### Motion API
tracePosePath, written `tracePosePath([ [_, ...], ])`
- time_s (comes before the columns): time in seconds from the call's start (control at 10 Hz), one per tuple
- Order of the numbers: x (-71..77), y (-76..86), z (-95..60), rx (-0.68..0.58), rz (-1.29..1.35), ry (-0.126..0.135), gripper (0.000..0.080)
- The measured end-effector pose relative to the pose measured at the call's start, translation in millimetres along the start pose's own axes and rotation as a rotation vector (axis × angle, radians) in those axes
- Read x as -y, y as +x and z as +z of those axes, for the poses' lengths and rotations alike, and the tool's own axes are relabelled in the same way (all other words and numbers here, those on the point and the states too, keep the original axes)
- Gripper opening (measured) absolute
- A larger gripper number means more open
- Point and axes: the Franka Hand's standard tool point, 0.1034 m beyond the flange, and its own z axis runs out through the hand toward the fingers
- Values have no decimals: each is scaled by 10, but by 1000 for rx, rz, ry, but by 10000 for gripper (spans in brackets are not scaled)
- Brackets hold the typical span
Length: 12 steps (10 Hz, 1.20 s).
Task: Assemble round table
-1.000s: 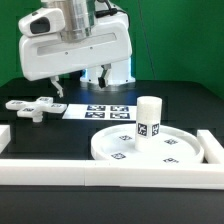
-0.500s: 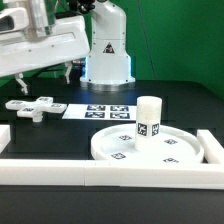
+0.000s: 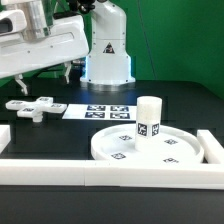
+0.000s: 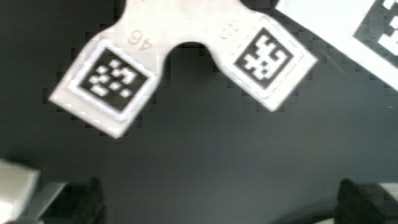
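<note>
The large rimmed round disc (image 3: 150, 147) lies flat at the exterior view's right front. The short cylindrical post (image 3: 149, 119) stands upright on it. The cross-shaped foot piece (image 3: 30, 105) lies on the black table at the exterior view's left. In the wrist view, two of its tagged arms (image 4: 178, 55) show ahead of the fingers. My gripper (image 3: 42, 78) hangs above the table beside the foot piece without touching it. It is open and empty (image 4: 217, 195), with dark fingertips (image 4: 71, 200) at either side and only bare table between them.
The marker board (image 3: 100, 110) lies flat between the foot piece and the disc, and its corner shows in the wrist view (image 4: 365, 20). White border rails run along the front (image 3: 100, 172), the exterior view's right (image 3: 211, 145) and the left (image 3: 4, 135).
Since a second ago, my gripper has swung to the exterior view's left, from over the marker board to beside the foot piece. It is still moving. The parts have not moved.
</note>
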Motion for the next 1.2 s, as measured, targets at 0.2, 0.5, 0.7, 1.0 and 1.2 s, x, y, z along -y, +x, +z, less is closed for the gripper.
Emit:
tracePosePath([
  [0.2, -108, -244, 22, -33, 29, -128, 649],
  [0.5, -165, -446, 61, -23, 49, -129, 649],
  [0.7, -124, -443, 85, -17, 59, -116, 649],
  [1.0, 18, -485, 197, 24, 64, -61, 649],
  [1.2, 16, -504, 211, 28, 68, -59, 649],
])
